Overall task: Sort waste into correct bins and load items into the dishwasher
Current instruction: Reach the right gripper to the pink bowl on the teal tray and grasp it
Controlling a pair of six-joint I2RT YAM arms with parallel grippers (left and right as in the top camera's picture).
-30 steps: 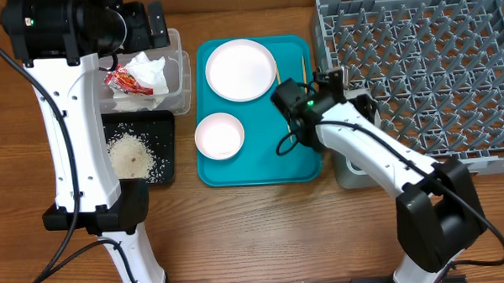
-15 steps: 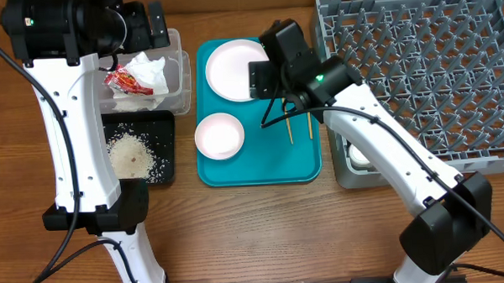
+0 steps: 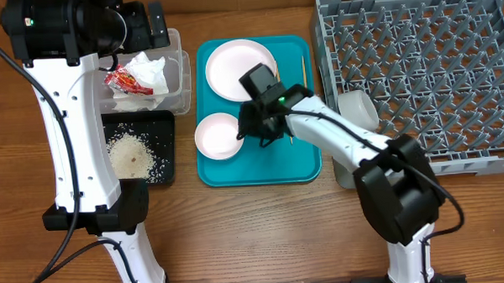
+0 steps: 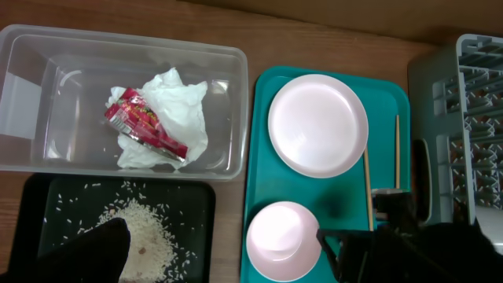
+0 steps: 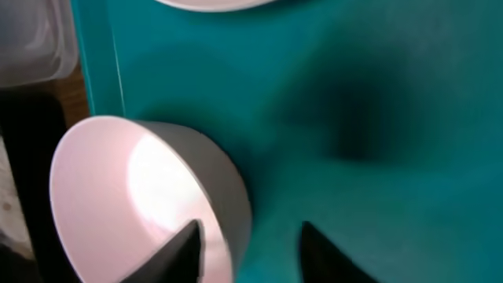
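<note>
**Inspector:** Left side?

**Assessor:** The left fingers (image 3: 156, 20) hang spread wide and empty above the clear tub (image 3: 180, 92). I judge them parked out of the way. The napkin (image 3: 149, 71) and red wrapper (image 3: 120, 80) lie touching inside the tub. Just in front of it, the black tray (image 3: 110, 123) carries the rice (image 3: 128, 152). The waste looks sorted.

**Inspector:** Centre?

**Assessor:** The teal tray (image 3: 261, 168) holds the plate (image 3: 233, 66) at the back, the bowl (image 3: 214, 136) at the front left, and the chopsticks (image 3: 303, 68) along its right side. The right fingers (image 5: 334, 255) straddle the bowl's right wall, one inside and one outside. They are narrow, but teal shows between the outer finger and the wall, so the bowl is not yet clamped. A rim grip suits a bowl too wide to span.

**Inspector:** Right?

**Assessor:** The dish rack (image 3: 417, 68) stands on the desk (image 3: 264, 233), with most pegs bare. A pale round item (image 3: 358, 110) sits at its left edge, but I cannot tell which dish it is. In my judgement, most of the loading remains.
</note>
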